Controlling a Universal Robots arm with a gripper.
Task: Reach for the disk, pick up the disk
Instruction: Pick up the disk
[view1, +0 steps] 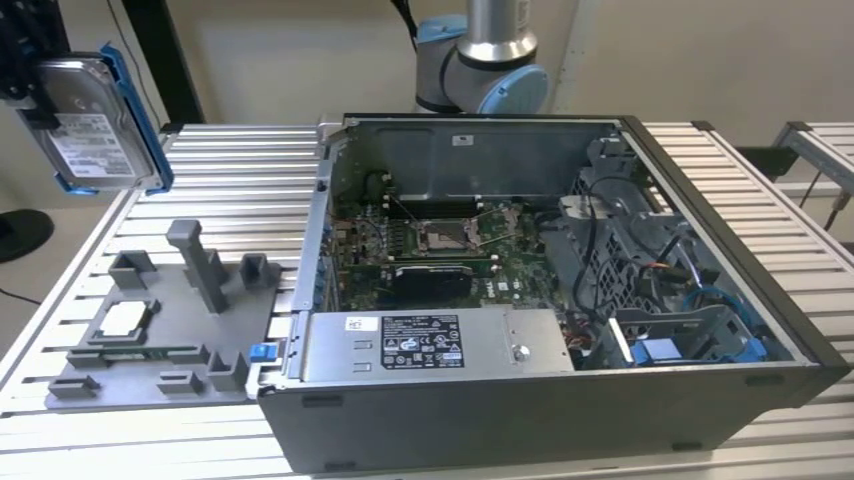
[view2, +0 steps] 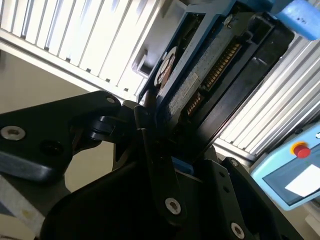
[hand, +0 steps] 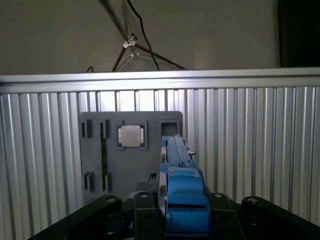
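Exterior view's left puts the disk (view1: 94, 125) high above the table (view1: 240, 170), long axis upright; the jaws grip its upper end, edge-on between them.

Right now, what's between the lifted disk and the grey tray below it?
Nothing: in the exterior view the disk hangs clear above the grey tray.

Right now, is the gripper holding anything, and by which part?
Yes. The gripper holds the disk upright, clear above the table. It is clamped at one end, on both sides of its blue bracket.
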